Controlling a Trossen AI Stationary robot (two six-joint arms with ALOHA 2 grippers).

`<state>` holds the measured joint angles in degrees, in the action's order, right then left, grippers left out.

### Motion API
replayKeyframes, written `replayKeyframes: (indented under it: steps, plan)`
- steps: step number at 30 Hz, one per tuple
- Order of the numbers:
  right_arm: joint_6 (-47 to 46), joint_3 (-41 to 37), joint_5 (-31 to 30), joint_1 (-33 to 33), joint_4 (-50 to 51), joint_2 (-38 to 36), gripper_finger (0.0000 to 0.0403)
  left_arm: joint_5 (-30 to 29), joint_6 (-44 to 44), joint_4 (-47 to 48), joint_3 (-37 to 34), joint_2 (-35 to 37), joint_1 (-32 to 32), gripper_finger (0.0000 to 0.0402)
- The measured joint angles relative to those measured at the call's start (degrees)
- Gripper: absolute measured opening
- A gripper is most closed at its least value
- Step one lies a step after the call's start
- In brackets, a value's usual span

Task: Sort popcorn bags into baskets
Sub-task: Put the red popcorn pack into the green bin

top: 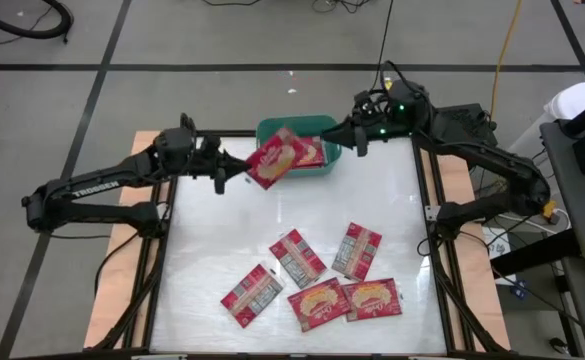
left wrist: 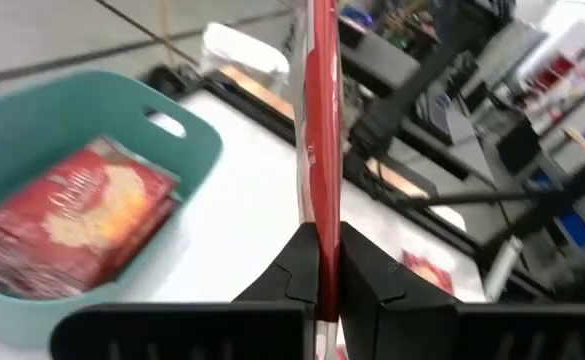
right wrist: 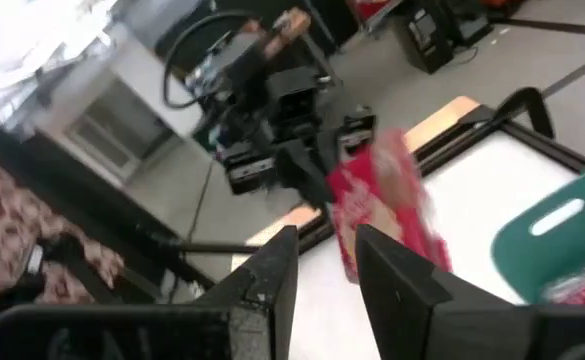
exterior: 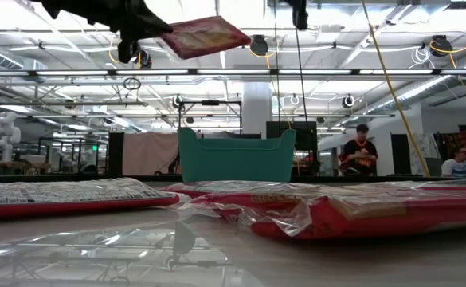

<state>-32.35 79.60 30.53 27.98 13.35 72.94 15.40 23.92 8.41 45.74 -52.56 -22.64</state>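
High view: 5 popcorn bags (top: 312,287) near bench's (top: 392,200) front edge, 1+ in teal basket (top: 324,172) at back edge. Left gripper (top: 234,170) clamps 1 bag (top: 275,158) by basket's rim. Right wrist view: right gripper (right wrist: 324,262) partly open, empty.

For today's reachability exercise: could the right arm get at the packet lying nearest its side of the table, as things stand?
Probably yes. The right pincer is open and empty beside the teal basket, and that packet lies flat with nothing on top, though others touch it.
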Motion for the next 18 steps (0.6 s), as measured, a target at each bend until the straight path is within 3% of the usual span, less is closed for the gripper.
replayKeyframes:
  steps: [7,10,14,18]
  plan:
    - [13.55,18.03,-3.56,-3.72,19.65,8.65,0.0098,0.06,-0.15,-0.75,-0.02,-3.49,4.42,0.0016]
    - [18.22,24.33,-2.35,-3.77,27.54,12.89,0.0098,-0.16,0.20,-1.84,0.10,-5.37,6.37,0.0016]
    - [23.39,27.77,-0.66,-3.73,35.77,17.11,0.0100,-2.00,-1.44,0.13,3.18,-8.71,8.71,0.0016]
    - [26.15,27.79,1.29,-3.79,36.88,19.42,0.0118,-2.32,-3.20,3.46,6.56,-12.50,9.39,0.0017]
